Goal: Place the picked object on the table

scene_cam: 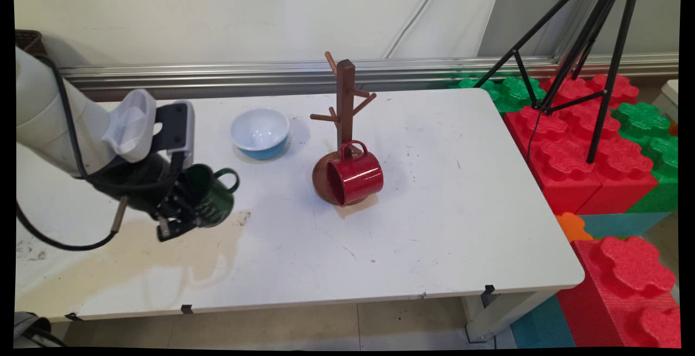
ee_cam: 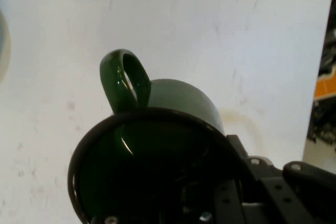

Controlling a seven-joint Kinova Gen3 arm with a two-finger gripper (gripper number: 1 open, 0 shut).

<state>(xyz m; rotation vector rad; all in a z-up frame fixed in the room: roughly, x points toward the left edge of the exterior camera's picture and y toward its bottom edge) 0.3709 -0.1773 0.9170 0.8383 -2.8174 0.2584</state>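
My gripper (scene_cam: 187,204) is shut on the rim of a dark green mug (scene_cam: 213,198), one finger inside the cup. The mug is held in the air, tilted on its side, over the table's left, its handle (scene_cam: 231,178) pointing up and away. In the hand view the green mug (ee_cam: 157,150) fills the lower half, mouth toward the camera, handle (ee_cam: 126,80) on top, and the gripper's linkage (ee_cam: 262,182) is at the lower right. A red mug (scene_cam: 355,176) lies on its side against the base of a brown wooden mug tree (scene_cam: 343,101) at the table's middle.
A white bowl with a blue outside (scene_cam: 259,132) stands behind the green mug. My arm's tan shadow (scene_cam: 163,258) spreads over the table's front left. Red and green foam blocks (scene_cam: 597,144) and a black tripod (scene_cam: 592,46) stand right of the table.
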